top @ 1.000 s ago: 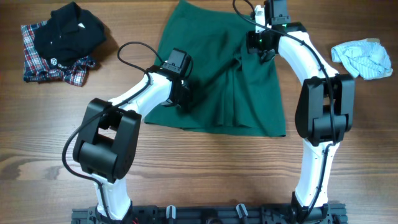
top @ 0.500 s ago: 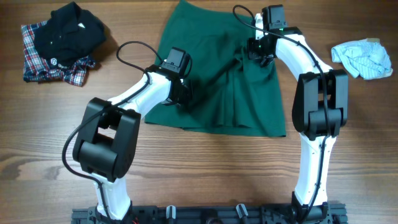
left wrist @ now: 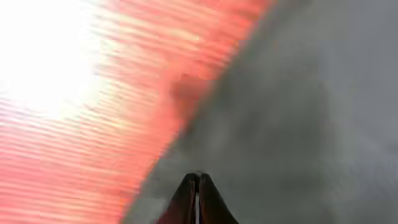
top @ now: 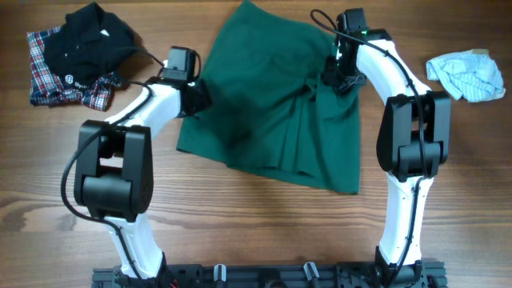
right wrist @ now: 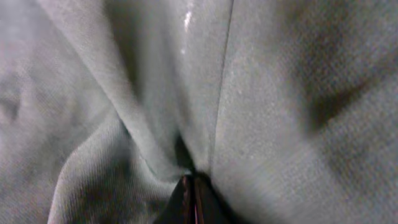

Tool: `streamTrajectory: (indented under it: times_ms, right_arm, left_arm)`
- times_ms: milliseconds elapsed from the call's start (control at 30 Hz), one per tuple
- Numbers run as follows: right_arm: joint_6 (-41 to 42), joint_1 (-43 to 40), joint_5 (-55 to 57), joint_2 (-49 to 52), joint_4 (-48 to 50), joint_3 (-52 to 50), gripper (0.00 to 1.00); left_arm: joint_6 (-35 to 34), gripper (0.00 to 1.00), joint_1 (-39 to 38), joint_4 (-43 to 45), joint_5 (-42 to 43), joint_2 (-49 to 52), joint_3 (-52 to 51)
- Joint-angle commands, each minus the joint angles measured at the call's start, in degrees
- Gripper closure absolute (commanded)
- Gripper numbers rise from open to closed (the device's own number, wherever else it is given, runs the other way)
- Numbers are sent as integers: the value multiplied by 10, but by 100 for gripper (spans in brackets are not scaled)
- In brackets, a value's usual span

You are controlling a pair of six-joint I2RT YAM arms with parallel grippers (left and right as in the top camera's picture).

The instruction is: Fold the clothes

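1. Centre of brown wooden table (top: 240, 232): holds large plain dark green fabric garment (top: 272, 128), spread mostly flat, with long folds toward its right side.
2. Left gripper (top: 196, 100): sits at garment's left edge, its 2 fingers pressed together, empty on the cloth there.
3. Right gripper (top: 336, 80): rests on garment's upper right part, clamped tight on a gathered fold; shows creases meeting at fingertips (right wrist: 185, 190) in right wrist view.
4. Far left: black shirt (top: 88, 40) atop red-blue plaid shirt (top: 48, 80), apart from garment.
5. Far right: small crumpled pale blue-white cloth (top: 466, 76), well apart.
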Motion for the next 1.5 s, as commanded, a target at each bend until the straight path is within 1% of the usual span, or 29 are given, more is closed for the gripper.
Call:
streamTrajectory:
  times_ms: [0,200,333,400,500,567,633,700,733,767,800,867,900,967,1067,1200,1467]
  right_arm:
    - [52,-4,-3,28,-73,-25,96]
    - [71,-1,-92,28,-184,-25,96]
    - [71,17,-102,28,-252,-26,96]
    - [73,29,-89,25,-247,-26,96]
    - [99,32,-49,4,-209,-25,96]
    - [101,27,-39,-24,-183,-24,96]
    - [101,21,-12,-52,-165,-20,95]
    - [99,12,23,-88,-143,-13,83]
    - [87,8,28,-103,-131,-11,70]
    - [67,5,27,-120,-114,-10,60]
    - [53,3,27,-138,-94,-10,55]
    - [23,3,15,-154,-61,-9,51]
    - [7,3,-2,-157,-45,-9,51]
    - [-6,3,-33,-156,-28,-10,56]
    - [-3,3,-35,-156,-17,-10,62]
    - [-3,3,-35,-156,-12,-10,62]
    - [-3,3,-35,-156,-13,-10,62]
  left_arm:
    - [21,96,4,24,-7,12,-4]
    - [21,96,4,89,-7,12,-4]
    - [21,96,4,125,-7,12,-4]
    - [37,96,3,132,-5,10,-3]
    - [39,96,-1,123,12,-10,-2]
    - [51,96,-8,100,14,-38,-2]
    - [50,96,-20,58,19,-71,-2]
    - [46,96,-38,12,43,-105,-2]
    - [41,96,-47,-11,56,-118,-2]
    - [21,96,-59,-40,66,-133,-2]
    - [-8,96,-74,-74,79,-146,-2]
    - [-56,96,-92,-113,94,-148,-2]
    - [-81,96,-100,-136,93,-145,-2]
    - [-88,96,-111,-166,92,-132,-2]
    - [-104,96,-111,-186,93,-111,-2]
    - [-105,96,-111,-200,93,-87,-4]
    - [-104,96,-109,-196,89,-20,-4]
